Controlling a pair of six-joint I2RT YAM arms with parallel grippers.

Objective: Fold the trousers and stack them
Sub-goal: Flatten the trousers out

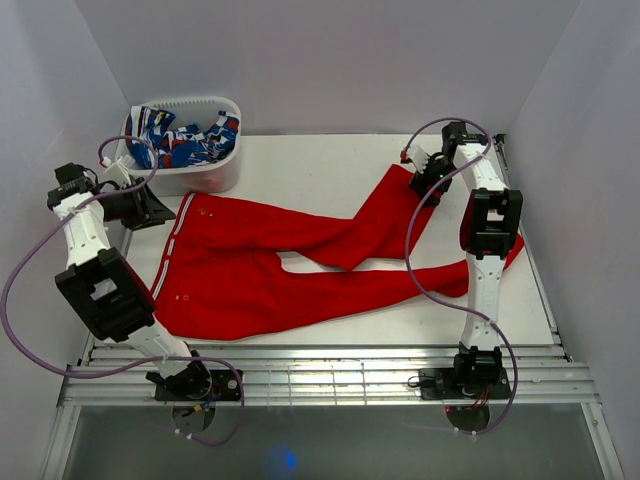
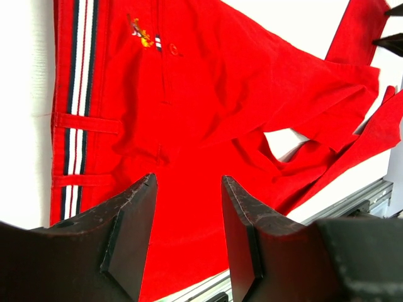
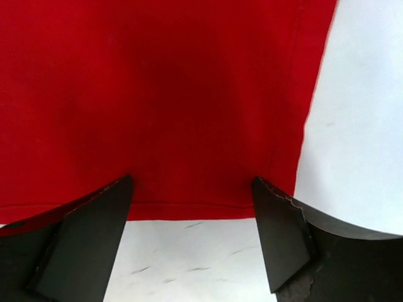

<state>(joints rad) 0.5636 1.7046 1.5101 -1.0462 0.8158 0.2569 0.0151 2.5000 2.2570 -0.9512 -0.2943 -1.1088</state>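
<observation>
Near edge: both arm bases on the aluminium rail [image 1: 330, 375].

Mid-table: the bright red soft-fabric trousers [image 1: 260, 270] lie flat and unfolded on the white table [image 1: 300, 160]. The waistband with navy-and-white stripe trim [image 2: 72, 94] is at the left. One leg runs right along the near side; the other bends up toward the far right.

Left gripper [image 2: 187, 182]: hovers over the waist area, jaws partly spread, nothing between them.

Right gripper [image 3: 192, 182]: at the far leg's hem [image 3: 176, 211], jaws spread wide, straddling the edge, no pinch visible.

Far left: white plastic basket [image 1: 205, 175] holding blue-white-red patterned cloth [image 1: 185, 140].

Progress, my judgement: no fold made; all folds and stacking remain.
</observation>
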